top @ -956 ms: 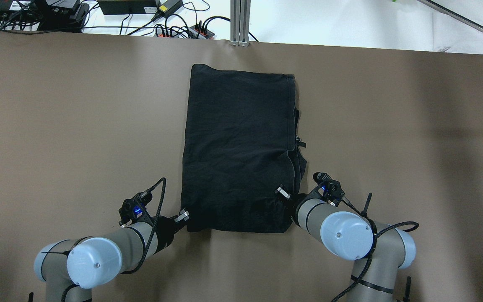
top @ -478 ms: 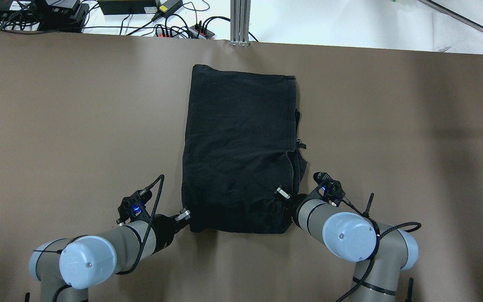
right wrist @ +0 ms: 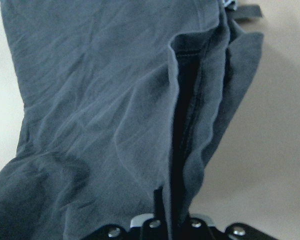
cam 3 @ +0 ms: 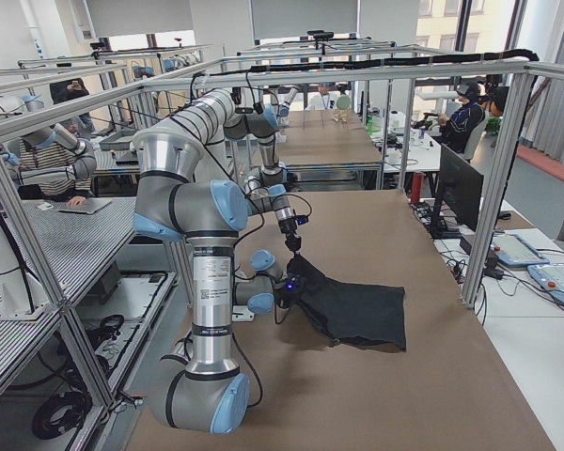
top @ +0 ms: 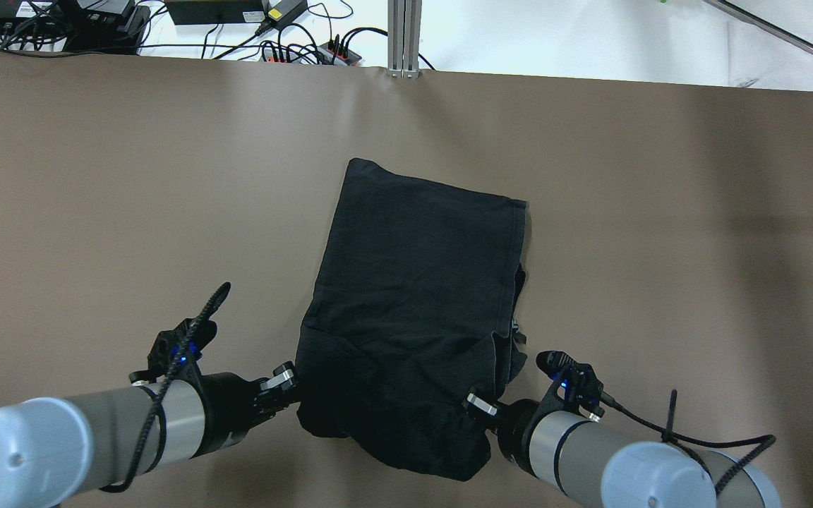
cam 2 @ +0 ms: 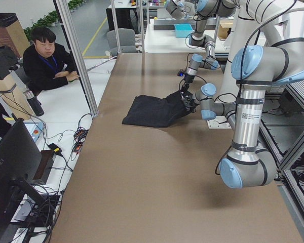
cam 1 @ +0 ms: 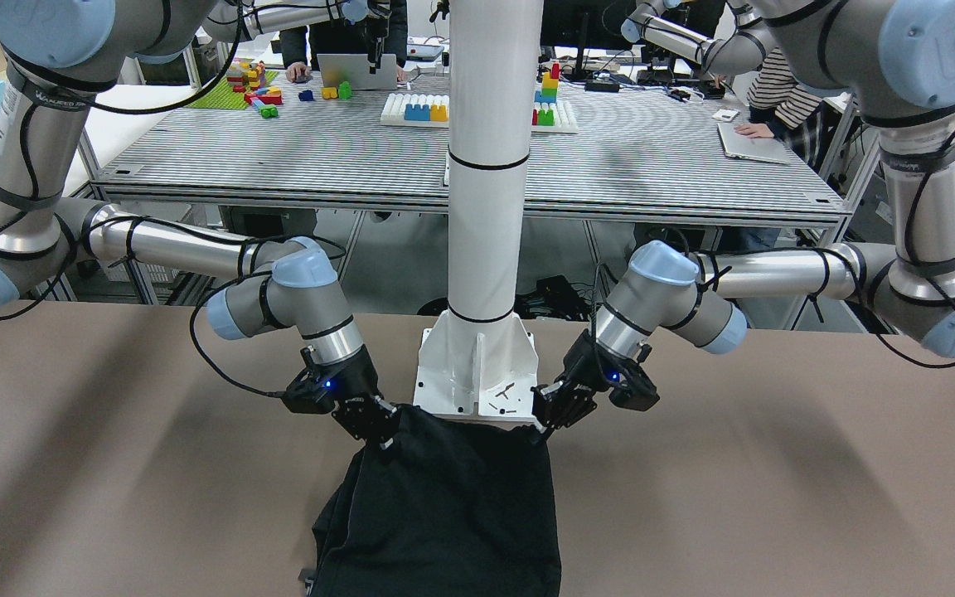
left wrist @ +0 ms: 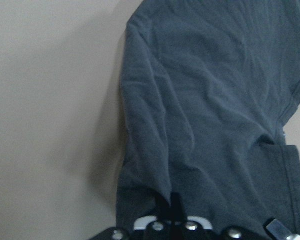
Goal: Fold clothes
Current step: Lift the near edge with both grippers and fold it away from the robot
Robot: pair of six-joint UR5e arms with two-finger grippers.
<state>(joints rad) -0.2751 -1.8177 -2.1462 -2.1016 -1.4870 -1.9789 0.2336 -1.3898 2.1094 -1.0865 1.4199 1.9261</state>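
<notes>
The black garment [top: 413, 310] lies folded on the brown table, its near edge lifted off the surface. My left gripper [top: 292, 392] is shut on the garment's near left corner. My right gripper [top: 480, 416] is shut on its near right corner. In the front-facing view both grippers [cam 1: 384, 431] [cam 1: 542, 423] hold the raised edge of the garment [cam 1: 444, 506] close to the white column base. The left wrist view shows the cloth [left wrist: 210, 110] running away from the fingers. The right wrist view shows layered edges of the cloth [right wrist: 140, 100] pinched at the bottom.
The white column base [cam 1: 477, 365] stands at the table's near edge between the arms. Cables and power strips [top: 293, 42] lie beyond the far edge. Bare brown table [top: 660, 212] stretches on both sides of the garment.
Both grippers pulled back toward the robot's base and lifted the near edge. The garment slid nearer along the table and skewed slightly, its far edge now much closer.
</notes>
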